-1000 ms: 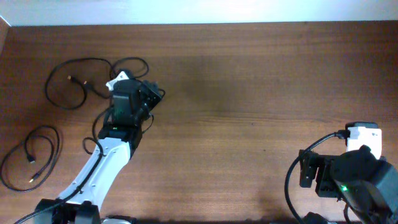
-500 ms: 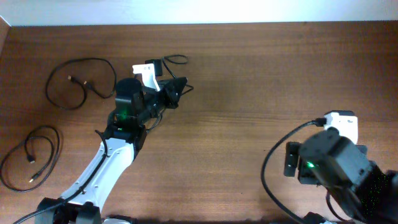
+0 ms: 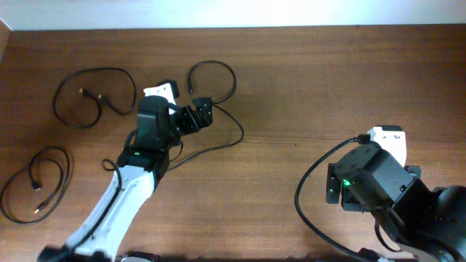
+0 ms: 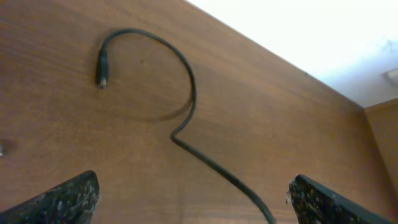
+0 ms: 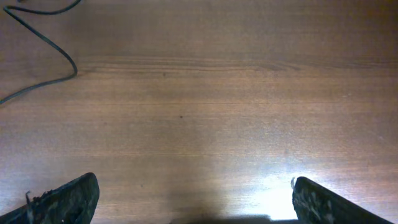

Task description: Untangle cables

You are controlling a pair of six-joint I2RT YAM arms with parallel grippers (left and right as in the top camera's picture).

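We see three thin black cables (image 3: 102,70) on the grained wooden table (image 3: 328,87). Two are looped at far left. The third cable (image 4: 193,87) curls hook-shaped beyond our left claw (image 4: 193,193), which has sprung wide and dropped it. The right claw (image 5: 193,193) gapes empty.

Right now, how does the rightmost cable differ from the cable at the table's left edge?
The rightmost cable makes one open loop with a long wavy tail; the left-edge cable is curled into overlapping loops. The rightmost cable lies below the left gripper, its jaws open; the left-edge cable has no gripper near it. Both are thin, black and ungripped.
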